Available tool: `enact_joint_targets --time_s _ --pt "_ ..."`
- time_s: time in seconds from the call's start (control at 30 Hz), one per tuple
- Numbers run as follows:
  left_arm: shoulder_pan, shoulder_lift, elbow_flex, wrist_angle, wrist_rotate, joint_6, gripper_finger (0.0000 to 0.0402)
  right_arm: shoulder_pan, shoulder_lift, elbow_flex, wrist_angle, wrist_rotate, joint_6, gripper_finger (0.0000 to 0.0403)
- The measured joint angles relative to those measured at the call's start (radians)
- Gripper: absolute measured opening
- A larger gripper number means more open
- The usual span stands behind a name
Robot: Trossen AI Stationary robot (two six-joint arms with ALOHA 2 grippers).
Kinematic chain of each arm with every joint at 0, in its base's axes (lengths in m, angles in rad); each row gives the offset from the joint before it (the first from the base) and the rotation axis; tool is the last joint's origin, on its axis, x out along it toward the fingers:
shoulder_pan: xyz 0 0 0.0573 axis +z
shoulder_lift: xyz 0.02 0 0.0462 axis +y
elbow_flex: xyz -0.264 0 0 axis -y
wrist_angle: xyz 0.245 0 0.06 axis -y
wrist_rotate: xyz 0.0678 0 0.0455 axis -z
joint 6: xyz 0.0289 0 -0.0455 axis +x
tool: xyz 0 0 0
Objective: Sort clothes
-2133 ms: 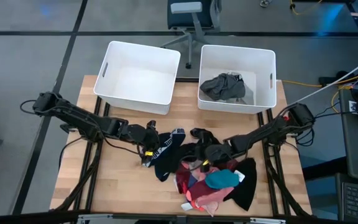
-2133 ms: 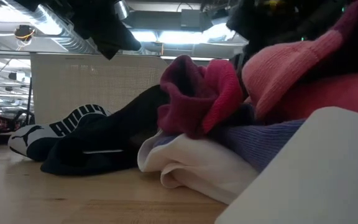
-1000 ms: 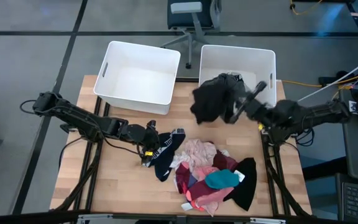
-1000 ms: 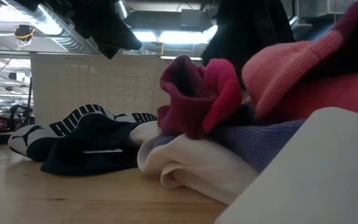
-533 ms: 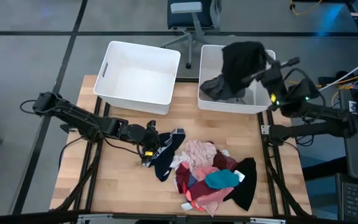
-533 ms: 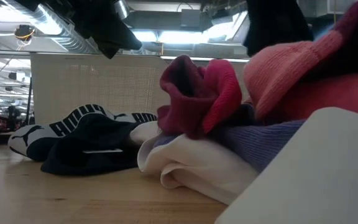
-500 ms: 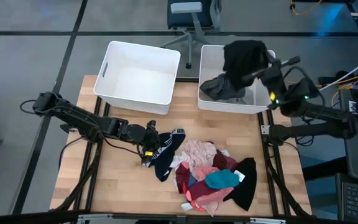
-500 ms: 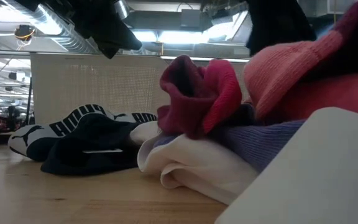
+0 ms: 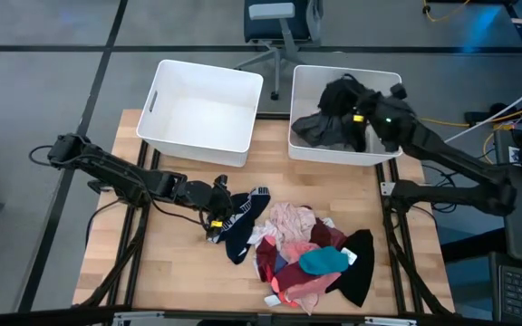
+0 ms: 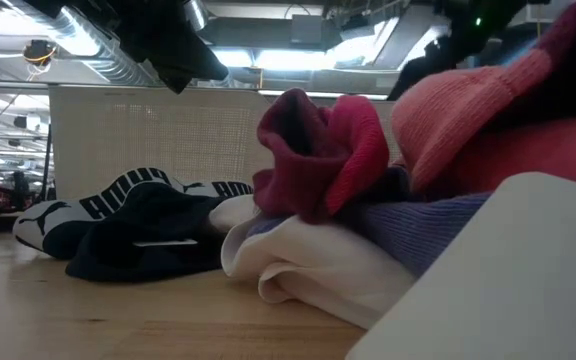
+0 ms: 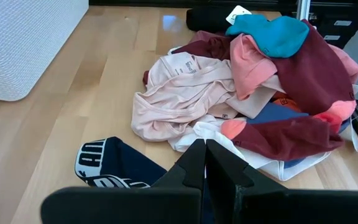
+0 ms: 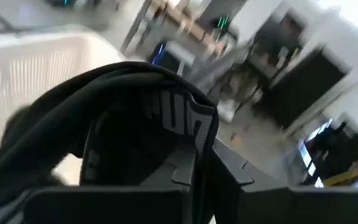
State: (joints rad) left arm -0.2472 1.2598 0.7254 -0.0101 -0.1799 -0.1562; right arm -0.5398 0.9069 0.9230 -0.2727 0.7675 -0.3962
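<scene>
My right gripper (image 9: 362, 115) is over the right white bin (image 9: 390, 86), shut on a black garment (image 9: 337, 94) that has a lettered band (image 12: 178, 119). A grey garment (image 9: 319, 132) lies in the bottom of that bin. The other clothes lie in a pile (image 9: 308, 255) on the table's near half: pink, maroon, teal, black and white pieces. A navy garment with a white lettered band (image 9: 243, 220) lies at the pile's left edge. My left gripper (image 9: 214, 220) hangs shut just above this navy garment (image 11: 114, 165), and touches nothing. My right gripper pinches the black garment between its two fingers, and the cloth near the lettered band (image 12: 166, 134) drapes over the fingertips and hides the place of contact. The fingers come nearly level from the table's right. The garment hangs slack inside the bin's walls, above the grey one.
The left white bin (image 9: 161, 91) stands at the table's far edge beside the right one. Bare wood (image 9: 134, 263) shows at the near left. An office chair (image 9: 275, 27) stands beyond the table.
My right gripper has swung with the black garment from above the table, just near the right bin, toward the far edge and over the bin, turning as it went. The garment, lifted high half a second ago, now hangs lower inside the bin.
</scene>
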Motion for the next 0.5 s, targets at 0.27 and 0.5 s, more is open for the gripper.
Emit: enact_joint_targets --time_s 0.27,0.5 --pt "0.0 0.0 0.0 0.0 -0.007 0.0 0.0004 -0.094 0.125 0.0 -0.216 -0.106 0.223 0.0047" --pt "0.0 0.0 0.0 0.0 -0.007 0.0 0.0004 -0.115 0.179 0.0 -0.262 -0.169 0.265 0.0179"
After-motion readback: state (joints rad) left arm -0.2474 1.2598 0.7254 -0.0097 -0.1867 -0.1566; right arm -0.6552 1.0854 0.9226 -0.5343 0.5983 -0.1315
